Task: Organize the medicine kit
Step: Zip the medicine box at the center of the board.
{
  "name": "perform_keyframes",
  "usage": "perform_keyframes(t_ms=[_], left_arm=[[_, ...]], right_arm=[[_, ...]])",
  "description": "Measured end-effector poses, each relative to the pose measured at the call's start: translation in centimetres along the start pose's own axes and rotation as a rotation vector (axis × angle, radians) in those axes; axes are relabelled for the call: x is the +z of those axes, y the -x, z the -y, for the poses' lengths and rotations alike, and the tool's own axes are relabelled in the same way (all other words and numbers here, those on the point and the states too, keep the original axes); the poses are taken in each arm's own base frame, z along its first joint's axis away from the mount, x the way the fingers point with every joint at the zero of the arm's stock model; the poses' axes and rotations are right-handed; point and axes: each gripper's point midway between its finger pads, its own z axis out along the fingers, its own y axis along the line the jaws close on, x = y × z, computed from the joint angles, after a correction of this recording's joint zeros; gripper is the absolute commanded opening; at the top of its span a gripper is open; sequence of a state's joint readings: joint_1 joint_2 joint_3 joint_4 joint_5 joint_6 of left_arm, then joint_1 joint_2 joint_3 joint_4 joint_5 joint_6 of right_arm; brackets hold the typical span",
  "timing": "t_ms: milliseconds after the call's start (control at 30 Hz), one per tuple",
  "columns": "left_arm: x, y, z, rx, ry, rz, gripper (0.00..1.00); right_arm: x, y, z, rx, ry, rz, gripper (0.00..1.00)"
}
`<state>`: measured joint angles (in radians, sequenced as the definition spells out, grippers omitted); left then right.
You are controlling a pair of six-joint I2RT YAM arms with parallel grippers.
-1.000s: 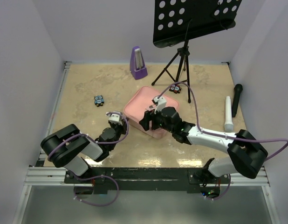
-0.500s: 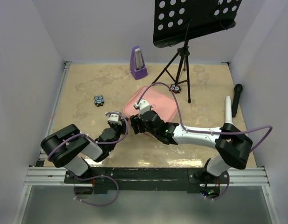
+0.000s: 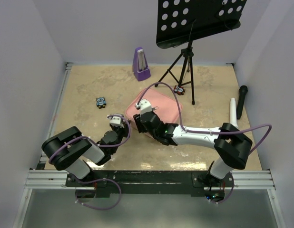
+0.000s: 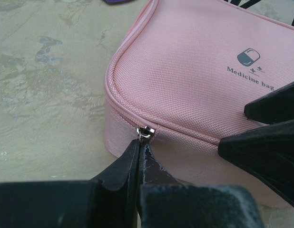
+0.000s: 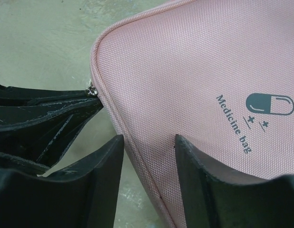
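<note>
1. Top view: the kit (image 3: 165,103) lies shut on the table (image 3: 90,85), just right of the frame's middle, below the metronome (image 3: 141,64) and the music stand (image 3: 194,21). Both arms meet at its lower left corner, the left gripper (image 3: 125,127) coming from the left and the right gripper (image 3: 136,124) from the right. From here we cannot tell how far either is open. A small owl figure (image 3: 101,101) lies well to the kit's left, and a microphone (image 3: 242,100) lies at the far right.
2. Left wrist view: the kit fills the upper right, its pill logo (image 4: 249,57) near the right edge. At lower centre the left gripper's 2 fingers are pressed together, pinching the metal zip pull (image 4: 145,130) at the kit's rounded corner. The right gripper's fingers show as 2 black wedges at the right edge, with a gap between them.
3. Right wrist view: the kit's lid fills the top and right. At the bottom the right gripper's 2 fingers stand apart, holding nothing, with the kit's corner edge running between them. We cannot tell whether they touch the fabric. The left gripper enters from the left, clamped on the zip pull.
</note>
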<state>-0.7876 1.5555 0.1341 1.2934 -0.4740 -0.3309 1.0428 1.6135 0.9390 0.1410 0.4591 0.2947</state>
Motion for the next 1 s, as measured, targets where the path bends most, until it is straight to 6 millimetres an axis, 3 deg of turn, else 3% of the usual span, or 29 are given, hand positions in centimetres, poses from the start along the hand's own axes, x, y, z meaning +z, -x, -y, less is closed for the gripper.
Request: perform_keyframes(t_ms=[167, 567, 867, 1000], left_arm=[[0.0, 0.0, 0.0, 0.000, 0.000, 0.000, 0.00], [0.0, 0.0, -0.1, -0.001, 0.006, 0.001, 0.00], [0.0, 0.0, -0.1, -0.001, 0.007, 0.001, 0.00], [0.0, 0.0, -0.2, -0.001, 0.012, 0.003, 0.00]], right_arm=[[-0.6, -0.1, -0.3, -0.017, 0.017, -0.002, 0.56], [0.4, -0.5, -0.6, -0.053, -0.007, -0.028, 0.38], [0.9, -0.8, -1.5, -0.064, 0.003, -0.059, 0.00], [1.0, -0.8, -1.7, -0.038, 0.011, -0.061, 0.00]])
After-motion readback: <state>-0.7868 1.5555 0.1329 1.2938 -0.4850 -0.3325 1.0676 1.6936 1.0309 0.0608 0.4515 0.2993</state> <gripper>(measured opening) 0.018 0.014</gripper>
